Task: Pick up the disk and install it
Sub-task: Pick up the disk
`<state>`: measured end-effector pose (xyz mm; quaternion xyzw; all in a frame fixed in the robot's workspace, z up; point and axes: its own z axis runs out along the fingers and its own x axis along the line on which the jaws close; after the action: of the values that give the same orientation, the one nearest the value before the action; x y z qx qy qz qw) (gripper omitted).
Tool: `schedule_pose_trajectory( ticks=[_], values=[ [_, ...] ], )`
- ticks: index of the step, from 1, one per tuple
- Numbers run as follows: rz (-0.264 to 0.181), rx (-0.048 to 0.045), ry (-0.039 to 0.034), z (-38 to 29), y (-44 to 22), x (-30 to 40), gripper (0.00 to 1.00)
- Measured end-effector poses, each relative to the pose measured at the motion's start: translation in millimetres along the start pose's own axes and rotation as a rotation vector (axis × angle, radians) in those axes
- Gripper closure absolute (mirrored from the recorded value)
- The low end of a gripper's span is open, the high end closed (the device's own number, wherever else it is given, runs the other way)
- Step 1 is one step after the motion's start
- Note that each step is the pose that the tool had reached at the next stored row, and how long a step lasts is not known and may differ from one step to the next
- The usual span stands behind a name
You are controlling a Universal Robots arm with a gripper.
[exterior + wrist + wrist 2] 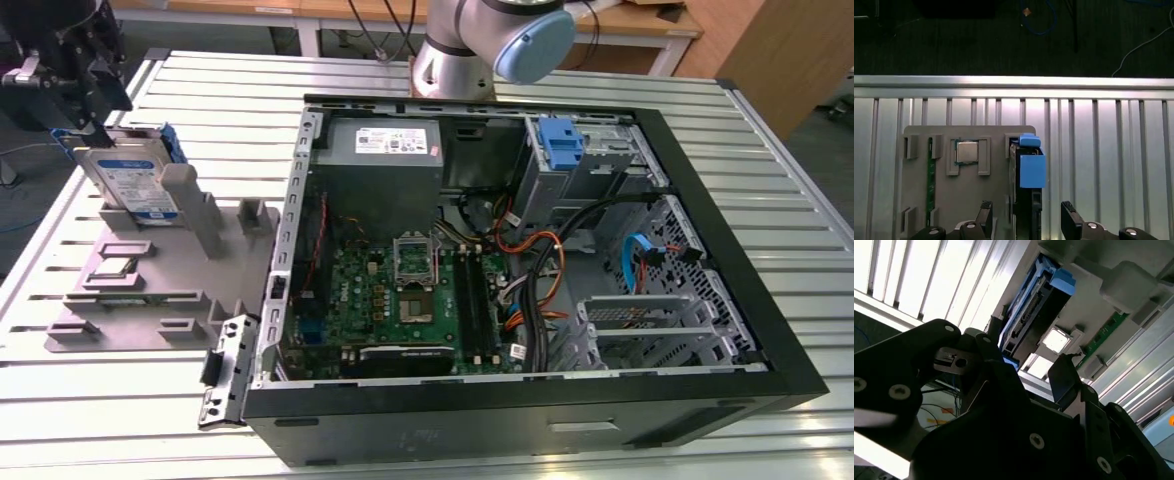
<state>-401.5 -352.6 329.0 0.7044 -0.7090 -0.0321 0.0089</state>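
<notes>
In the exterior view the gripper (91,120) pointed straight down just above the disk (134,185), which stood upright in a grey fixture (120,300) beside the open computer case (534,400). In the first wrist view the jaws stood apart, straddling the disk's top edge. In the second wrist view the disk lay beyond the fingers (1066,380).
</notes>
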Motion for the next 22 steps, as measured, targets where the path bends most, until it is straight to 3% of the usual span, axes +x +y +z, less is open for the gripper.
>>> schedule_pose_trajectory(
  ticks=[15,19,22],
  values=[
    [-0.167,0.0065,0.0098,18.6,-1.1,-0.3,0.35],
    [-0.169,0.0071,0.0105,22.8,-1.3,-0.2,0.35],
    [-0.138,0.0082,0.0085,24.5,-1.4,-0.2,0.35]
  ],
)
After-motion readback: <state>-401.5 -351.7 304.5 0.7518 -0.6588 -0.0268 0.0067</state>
